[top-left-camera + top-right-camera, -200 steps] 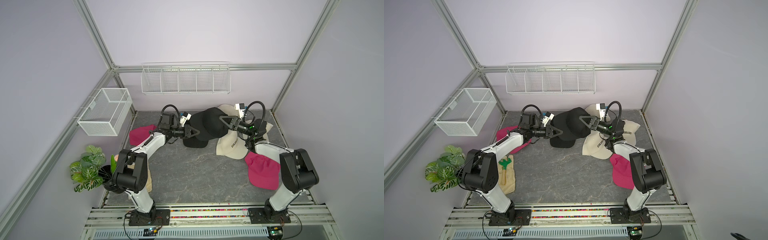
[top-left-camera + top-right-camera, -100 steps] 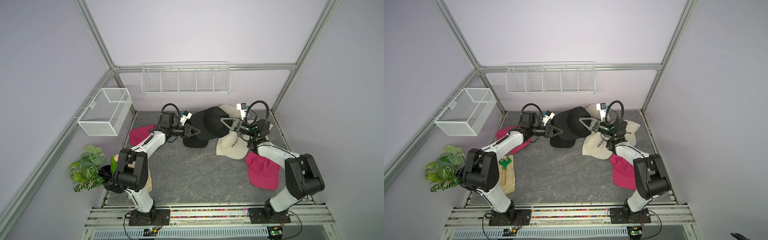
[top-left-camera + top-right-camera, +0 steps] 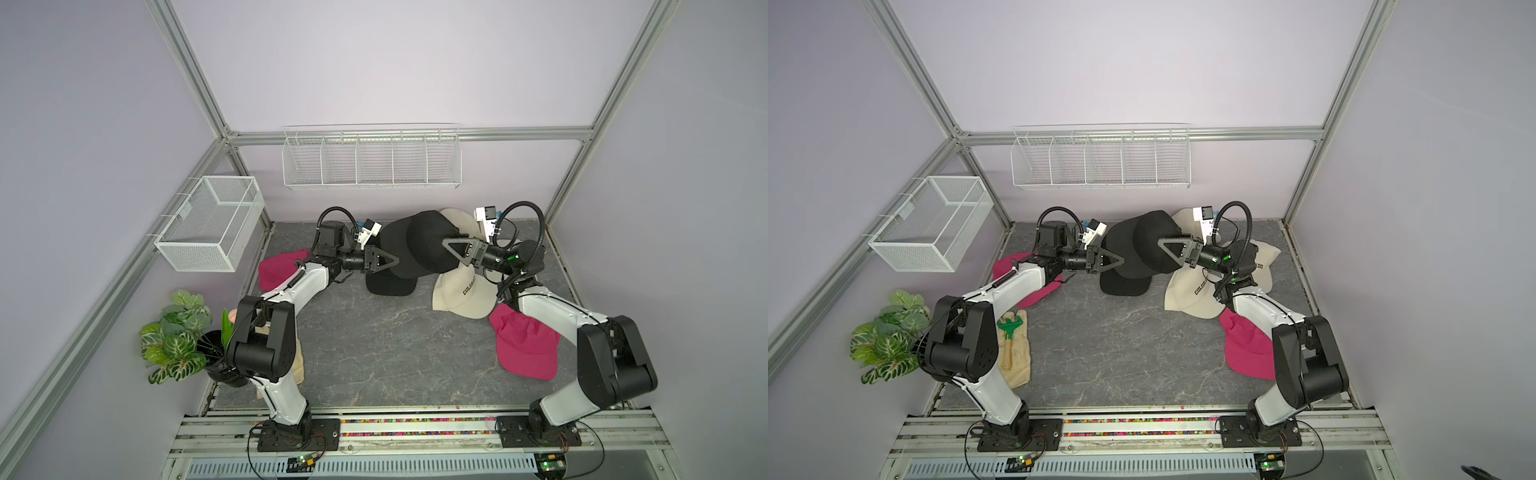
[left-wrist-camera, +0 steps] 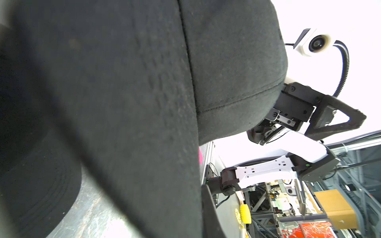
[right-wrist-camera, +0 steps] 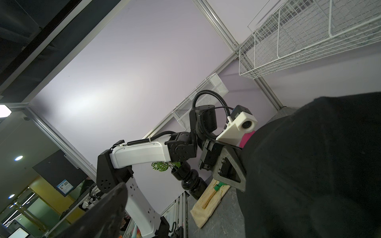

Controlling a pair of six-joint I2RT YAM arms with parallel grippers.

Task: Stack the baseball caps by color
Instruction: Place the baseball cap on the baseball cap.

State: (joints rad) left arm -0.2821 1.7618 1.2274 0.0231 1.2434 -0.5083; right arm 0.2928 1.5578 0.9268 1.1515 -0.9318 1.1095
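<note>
My left hand (image 3: 394,260) pinches the soft black fabric cap (image 3: 428,245) in the upper middle of the frame and my right hand (image 3: 446,243) is spread wide beside it, so the floppy cap may sag and land crooked on the flat black cap (image 3: 390,285) on the grey bench (image 3: 374,353).

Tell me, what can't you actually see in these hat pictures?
Number of black caps: they overlap, black on black, in both top views.
Left end effector grip: tips lost against black fabric; its wrist view is blurred cap.
Cream cap lettering: right arm covers its end in a top view.
</note>
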